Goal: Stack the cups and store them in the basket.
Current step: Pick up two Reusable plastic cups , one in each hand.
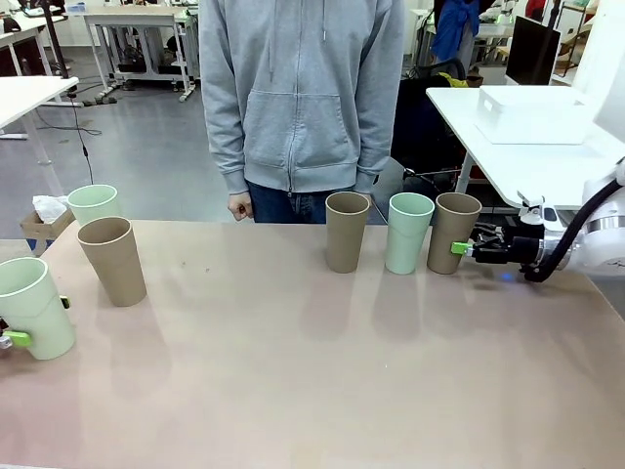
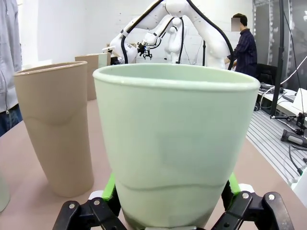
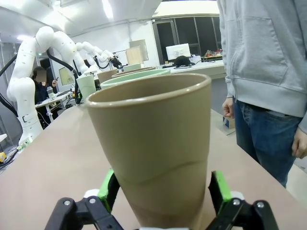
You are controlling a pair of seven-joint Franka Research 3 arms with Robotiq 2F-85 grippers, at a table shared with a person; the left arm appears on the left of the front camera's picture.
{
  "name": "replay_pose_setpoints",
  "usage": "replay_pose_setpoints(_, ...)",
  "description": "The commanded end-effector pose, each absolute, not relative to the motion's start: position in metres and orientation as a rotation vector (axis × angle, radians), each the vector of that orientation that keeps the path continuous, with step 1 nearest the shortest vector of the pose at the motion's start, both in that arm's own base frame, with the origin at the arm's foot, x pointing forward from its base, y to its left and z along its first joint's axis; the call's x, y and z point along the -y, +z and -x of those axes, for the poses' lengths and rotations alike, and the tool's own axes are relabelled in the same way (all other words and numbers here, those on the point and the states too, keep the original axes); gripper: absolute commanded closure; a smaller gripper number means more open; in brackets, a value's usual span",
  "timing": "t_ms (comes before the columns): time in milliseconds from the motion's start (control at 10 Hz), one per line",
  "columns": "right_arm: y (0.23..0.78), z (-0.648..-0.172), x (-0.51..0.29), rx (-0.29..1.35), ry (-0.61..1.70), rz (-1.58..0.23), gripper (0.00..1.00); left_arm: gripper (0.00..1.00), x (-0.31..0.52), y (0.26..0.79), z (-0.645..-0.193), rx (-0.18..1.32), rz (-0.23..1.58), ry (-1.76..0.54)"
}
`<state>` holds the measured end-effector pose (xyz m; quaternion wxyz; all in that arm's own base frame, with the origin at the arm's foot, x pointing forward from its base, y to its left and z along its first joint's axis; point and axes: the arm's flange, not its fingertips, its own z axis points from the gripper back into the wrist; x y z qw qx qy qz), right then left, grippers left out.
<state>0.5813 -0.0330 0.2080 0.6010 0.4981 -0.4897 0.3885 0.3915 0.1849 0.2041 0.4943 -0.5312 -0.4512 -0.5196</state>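
Looking at a big pinkish counter (image 1: pixel 293 410), with the white basket (image 1: pixel 532 115) parked on the neighbouring counter (image 1: pixel 518 168), far right. Six upright cups (image 1: pixel 347 231), no nesting yet. Gripping the right-end tan cup (image 1: pixel 453 232) side-on near its base with the right jaws, likewise the near-left mint cup (image 1: pixel 34 308) with the left jaws. Probably nearer the basket from the right.

Tan cups (image 1: pixel 347 232) and mint cups (image 1: pixel 410 233): matt, smooth, plastic-looking. Table (image 1: pixel 312 391): smooth, low sheen, faint reflections of cups along far edge. Hoodie (image 1: pixel 298 88): soft grey cloth, ribbed hem. Jeans (image 1: pixel 288 205): denim. Basket (image 1: pixel 532 115): smooth white plastic. Box (image 1: pixel 39 230): brown cardboard, matt.
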Motion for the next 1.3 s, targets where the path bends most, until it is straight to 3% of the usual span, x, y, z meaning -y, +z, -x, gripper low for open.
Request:
replay_pose_setpoints(0,0.211,-0.582,0.022,1.115,0.890,-1.168,0.00,0.00,-0.176,0.200,-0.384,1.119,1.274,-1.276)
replay_pose_setpoints(1200,0.209,-0.581,0.010,1.106,0.890,-1.202,0.00,0.00,-0.170,0.204,-0.387,1.186,1.306,-1.252)
